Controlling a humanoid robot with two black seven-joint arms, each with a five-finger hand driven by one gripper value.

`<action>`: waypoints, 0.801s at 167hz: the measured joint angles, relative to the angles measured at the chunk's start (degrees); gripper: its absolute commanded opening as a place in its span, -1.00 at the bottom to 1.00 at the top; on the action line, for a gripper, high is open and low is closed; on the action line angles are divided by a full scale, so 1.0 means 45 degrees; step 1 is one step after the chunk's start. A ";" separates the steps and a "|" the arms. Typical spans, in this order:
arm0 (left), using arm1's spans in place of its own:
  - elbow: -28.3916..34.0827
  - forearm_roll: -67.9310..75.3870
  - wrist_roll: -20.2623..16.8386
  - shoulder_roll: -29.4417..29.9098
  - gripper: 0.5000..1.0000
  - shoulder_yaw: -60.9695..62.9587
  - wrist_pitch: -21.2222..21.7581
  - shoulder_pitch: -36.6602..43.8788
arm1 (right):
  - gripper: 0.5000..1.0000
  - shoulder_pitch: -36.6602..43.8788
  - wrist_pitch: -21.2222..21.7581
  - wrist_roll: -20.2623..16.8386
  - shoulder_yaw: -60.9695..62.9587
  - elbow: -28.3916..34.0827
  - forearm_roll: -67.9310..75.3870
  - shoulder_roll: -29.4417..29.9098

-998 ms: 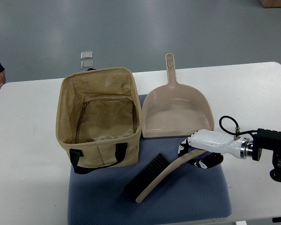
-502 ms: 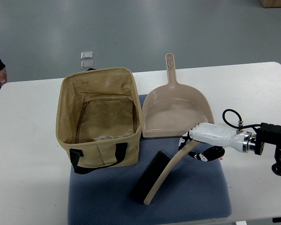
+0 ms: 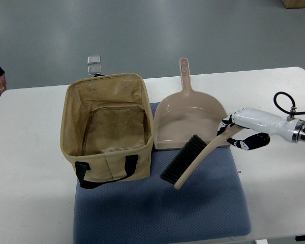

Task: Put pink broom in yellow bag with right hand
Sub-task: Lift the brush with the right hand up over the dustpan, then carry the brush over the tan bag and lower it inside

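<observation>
One second has carried the pink broom (image 3: 198, 158) off the blue mat (image 3: 162, 208) and up toward the dustpan (image 3: 190, 119), so the lift is under way and the swing left to the yellow bag (image 3: 109, 127) on the counter (image 3: 30, 168) remains. Reaching in low from the right edge, the right hand (image 3: 241, 133) has its fingers (image 3: 249, 142) curled around the handle's end, bristles hanging down-left.

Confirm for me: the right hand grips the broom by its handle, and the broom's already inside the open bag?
Not quite. The top view shows the right hand gripping the broom by its handle, but the broom is outside the bag, over the dustpan and blue mat.
</observation>
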 measured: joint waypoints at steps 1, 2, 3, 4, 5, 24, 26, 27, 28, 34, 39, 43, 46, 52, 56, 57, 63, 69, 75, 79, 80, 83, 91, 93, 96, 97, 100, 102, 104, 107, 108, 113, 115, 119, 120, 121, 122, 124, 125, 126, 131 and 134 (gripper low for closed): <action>0.0000 0.0000 0.0000 0.0000 1.00 0.0000 0.0000 0.0000 | -1.00 0.0000 0.0015 0.0003 0.0027 0.0000 0.0020 -0.0022; 0.0000 0.0000 0.0000 0.0000 1.00 0.0000 0.0000 0.0000 | -1.00 0.0000 0.0031 0.0006 0.0055 0.0000 0.0042 -0.0044; 0.0000 0.0000 0.0000 0.0000 1.00 0.0000 0.0000 0.0000 | -1.00 0.0000 0.0048 0.0009 0.0084 0.0000 0.0063 -0.0067; 0.0000 0.0000 0.0000 0.0000 1.00 0.0000 0.0000 0.0000 | -1.00 -0.0001 0.0065 0.0012 0.0113 0.0000 0.0086 -0.0090; 0.0000 0.0000 0.0000 0.0000 1.00 0.0000 0.0000 0.0001 | -1.00 -0.0001 0.0083 0.0015 0.0143 0.0000 0.0111 -0.0113; 0.0000 0.0000 0.0004 0.0000 1.00 0.0000 0.0000 0.0003 | -1.00 -0.0004 0.0643 0.0051 0.0960 -0.0018 0.0967 -0.0741; 0.0000 0.0000 0.0004 0.0000 1.00 0.0000 0.0000 0.0003 | -1.00 -0.0004 0.0707 0.0052 0.1041 -0.0024 0.1056 -0.0801; 0.0001 0.0000 0.0004 0.0000 1.00 0.0000 0.0000 0.0004 | -1.00 -0.0004 0.0740 0.0053 0.1082 -0.0027 0.1101 -0.0832; 0.0001 0.0000 0.0004 0.0000 1.00 0.0000 0.0000 0.0004 | -1.00 -0.0004 0.0772 0.0053 0.1123 -0.0030 0.1146 -0.0863; 0.0002 0.0000 0.0004 0.0000 1.00 0.0000 0.0000 0.0004 | -1.00 -0.0004 0.1015 0.0055 0.1422 -0.0043 0.1452 -0.1070; 0.0002 0.0000 0.0004 0.0000 1.00 0.0000 0.0000 0.0004 | -1.00 -0.0004 0.1222 0.0055 0.1694 -0.0064 0.1709 -0.1244; 0.0002 0.0000 0.0004 0.0000 1.00 0.0000 0.0000 0.0004 | -1.00 -0.0004 0.1383 0.0055 0.1926 -0.0090 0.1904 -0.1385; 0.0002 0.0000 0.0004 0.0000 1.00 0.0000 0.0000 0.0003 | -1.00 -0.0004 0.1501 0.0054 0.2105 -0.0124 0.2040 -0.1495; 0.0002 0.0000 0.0004 0.0000 1.00 0.0000 0.0000 0.0004 | -1.00 -0.0004 0.1682 0.0043 0.2391 -0.0220 0.2242 -0.1674; 0.0002 0.0000 0.0004 0.0000 1.00 0.0000 -0.0001 0.0005 | -1.00 -0.0004 0.1773 0.0033 0.2543 -0.0287 0.2333 -0.1766; 0.0002 0.0000 0.0005 0.0000 1.00 0.0000 -0.0001 0.0005 | -1.00 -0.0004 0.1796 0.0031 0.2581 -0.0305 0.2353 -0.1788; 0.0002 0.0000 0.0005 0.0000 1.00 0.0000 -0.0001 0.0005 | -1.00 -0.0001 0.1966 0.0008 0.2860 -0.0464 0.2477 -0.1939; 0.0002 0.0000 0.0005 0.0000 1.00 0.0000 -0.0004 0.0004 | -1.00 0.0025 0.2130 -0.0025 0.3157 -0.0644 0.2566 -0.2044; 0.0002 0.0000 0.0005 0.0000 1.00 0.0000 -0.0005 0.0003 | -1.00 0.0098 0.2280 -0.0055 0.3433 -0.0816 0.2642 -0.2099; 0.0002 0.0000 0.0004 0.0000 1.00 0.0000 -0.0005 0.0003 | -1.00 0.0196 0.2407 -0.0075 0.3629 -0.0934 0.2703 -0.2128; 0.0002 0.0000 0.0005 0.0000 1.00 0.0000 -0.0005 0.0003 | -1.00 0.0220 0.2436 -0.0078 0.3667 -0.0956 0.2716 -0.2132; 0.0002 0.0000 0.0005 0.0000 1.00 0.0000 -0.0005 0.0003 | -1.00 0.0330 0.2557 -0.0092 0.3812 -0.1042 0.2765 -0.2141; 0.0003 0.0000 0.0004 0.0000 1.00 0.0000 -0.0005 0.0004 | -1.00 0.0712 0.2898 -0.0123 0.4092 -0.1203 0.2861 -0.2144; 0.0003 0.0000 0.0004 0.0000 1.00 0.0000 -0.0005 0.0004 | -1.00 0.0806 0.2969 -0.0129 0.4130 -0.1227 0.2875 -0.2143; 0.0003 0.0000 0.0005 0.0000 1.00 0.0000 -0.0005 0.0004 | -1.00 0.1016 0.3102 -0.0145 0.4188 -0.1275 0.2895 -0.2128; 0.0003 0.0000 0.0005 0.0000 1.00 0.0000 -0.0005 0.0004 | -1.00 0.1071 0.3132 -0.0150 0.4200 -0.1285 0.2899 -0.2123; 0.0003 0.0000 0.0005 0.0000 1.00 0.0000 -0.0005 0.0005 | -1.00 0.1237 0.3218 -0.0169 0.4231 -0.1316 0.2910 -0.2104; 0.0003 0.0000 0.0005 0.0000 1.00 0.0000 -0.0005 0.0005 | -1.00 0.1411 0.3299 -0.0192 0.4250 -0.1344 0.2918 -0.2084; 0.0003 0.0000 0.0005 0.0000 1.00 0.0000 -0.0005 0.0005 | -1.00 0.1530 0.3348 -0.0209 0.4260 -0.1360 0.2921 -0.2071; 0.0003 0.0000 0.0005 0.0000 1.00 0.0000 -0.0005 0.0005 | -1.00 0.1712 0.3416 -0.0237 0.4268 -0.1385 0.2923 -0.2052; 0.0003 0.0000 0.0005 0.0000 1.00 0.0000 -0.0005 0.0005 | -1.00 0.1773 0.3437 -0.0248 0.4269 -0.1393 0.2923 -0.2046; 0.0003 0.0000 0.0004 0.0000 1.00 0.0000 -0.0005 0.0005 | -1.00 0.2116 0.3552 -0.0312 0.4274 -0.1452 0.2923 -0.2001; 0.0004 0.0000 0.0005 0.0000 1.00 0.0000 -0.0005 0.0007 | -1.00 0.2228 0.3589 -0.0333 0.4273 -0.1474 0.2922 -0.1974; 0.0004 0.0000 0.0005 0.0000 1.00 0.0000 -0.0005 0.0007 | -1.00 0.2490 0.3679 -0.0382 0.4272 -0.1527 0.2907 -0.1864; 0.0004 0.0000 0.0005 0.0000 1.00 0.0000 -0.0005 0.0008 | -1.00 0.2545 0.3699 -0.0390 0.4270 -0.1538 0.2901 -0.1831; 0.0004 0.0000 0.0005 0.0000 1.00 0.0000 -0.0005 0.0008 | -1.00 0.2600 0.3720 -0.0398 0.4268 -0.1549 0.2894 -0.1794; 0.0005 0.0000 0.0005 0.0000 1.00 0.0000 -0.0005 0.0008 | -1.00 0.2654 0.3740 -0.0405 0.4265 -0.1559 0.2887 -0.1754; 0.0006 0.0000 0.0005 0.0000 1.00 -0.0001 -0.0005 0.0007 | -1.00 0.2813 0.3803 -0.0424 0.4252 -0.1591 0.2861 -0.1619; 0.0006 0.0000 0.0005 0.0000 1.00 -0.0001 -0.0005 0.0006 | -1.00 0.2867 0.3824 -0.0429 0.4246 -0.1603 0.2851 -0.1568; 0.0006 0.0000 0.0004 0.0000 1.00 -0.0001 -0.0005 0.0006 | -1.00 0.2923 0.3847 -0.0435 0.4238 -0.1615 0.2841 -0.1515; 0.0007 0.0000 0.0004 0.0000 1.00 -0.0003 -0.0005 0.0004 | -1.00 0.3261 0.3986 -0.0460 0.4183 -0.1697 0.2784 -0.1161; 0.0007 0.0000 0.0004 0.0000 1.00 -0.0003 -0.0005 0.0003 | -1.00 0.3429 0.4057 -0.0472 0.4156 -0.1745 0.2760 -0.0973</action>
